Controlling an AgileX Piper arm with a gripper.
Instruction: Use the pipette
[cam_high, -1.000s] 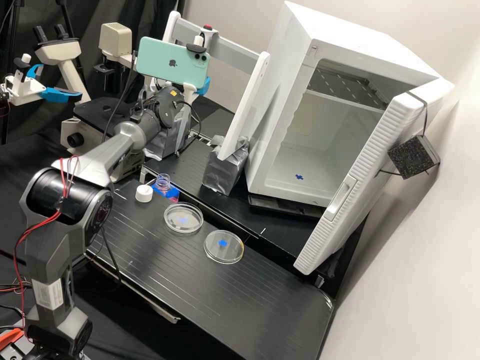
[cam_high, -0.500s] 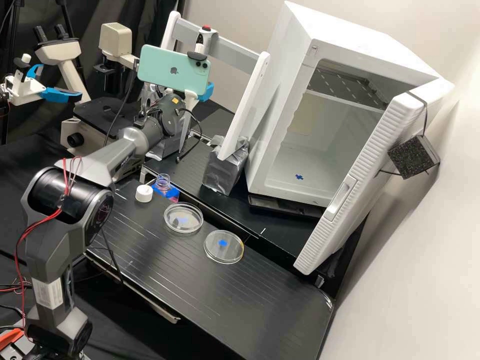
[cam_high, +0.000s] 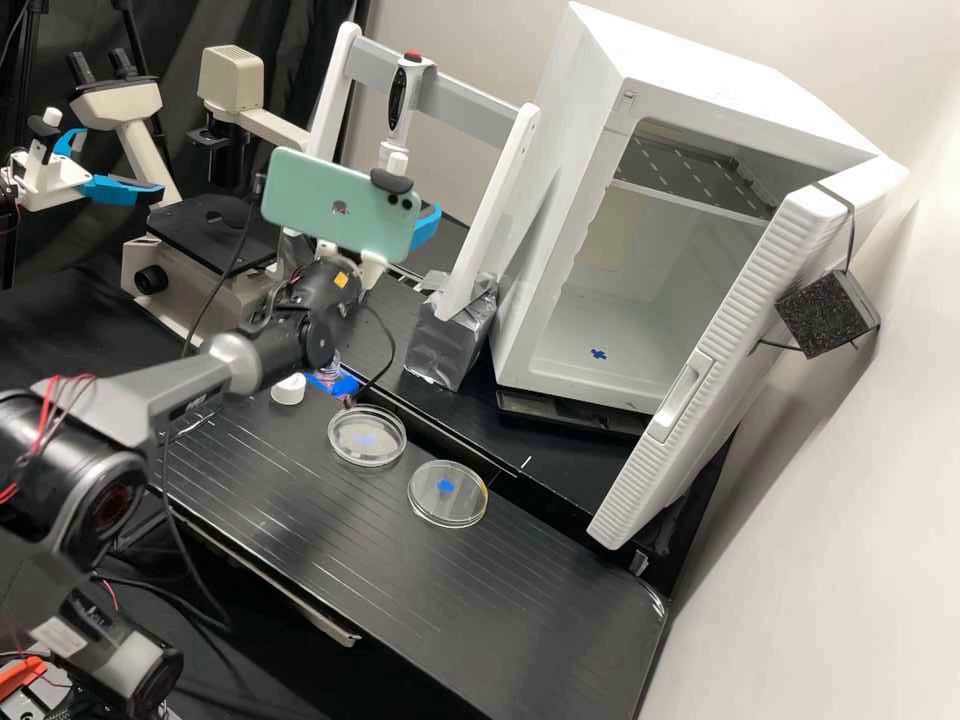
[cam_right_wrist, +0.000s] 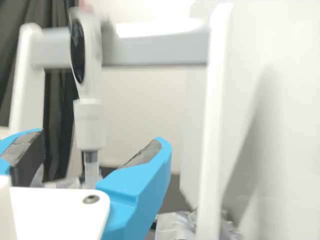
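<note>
In the high view my gripper (cam_high: 427, 228) is mostly behind the green phone, with one blue finger showing low in front of the stand. The white pipette (cam_high: 398, 98) hangs upright from the grey crossbar of the white stand (cam_high: 470, 97), just above and behind the phone. Seen from the wrist, the gripper (cam_right_wrist: 97, 145) is open, and the pipette (cam_right_wrist: 89, 117) shows beyond the gap between its fingers, clear of both. The pipette's lower tip is hidden behind the gripper's white body. A bottle (cam_high: 338, 384) of pink liquid is partly covered by the arm.
A white cap (cam_high: 288, 389) lies beside the bottle. Two clear dishes (cam_high: 367, 437) with blue marks rest on the black bench. The open white incubator (cam_high: 600, 300) stands right of the stand's foil-wrapped foot (cam_high: 450, 335), a microscope (cam_high: 205, 235) on the left.
The gripper and phone have come down in front of the stand, uncovering more of the pipette. The arm's elbow has swung down and left, and its wrist now covers much of the bottle.
</note>
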